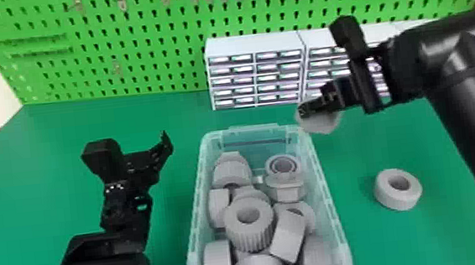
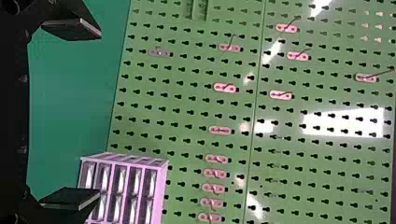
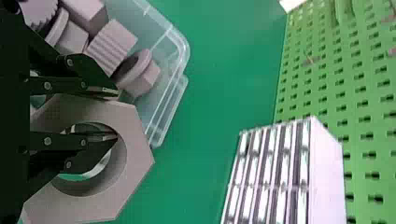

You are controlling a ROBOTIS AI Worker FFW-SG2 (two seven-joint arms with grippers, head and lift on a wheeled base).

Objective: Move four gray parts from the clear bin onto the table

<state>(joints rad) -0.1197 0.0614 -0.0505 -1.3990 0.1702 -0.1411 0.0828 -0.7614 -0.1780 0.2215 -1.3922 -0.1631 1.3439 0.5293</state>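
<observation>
Hexagonal gray part clamped in your right hand, near the far right corner of the clear bin.
One finger enters the part's hole; the other lies along its outer side. The bin holds more gray parts; to its right, a gray ring rests on your worktop. To its left, your left hand has its fingers wide apart.

You're seeing gray parts looking like matt plastic, some ribbed; the clear bin is showing smooth, shiny plastic, the worktop is looking smooth, the pegboard glossy.
</observation>
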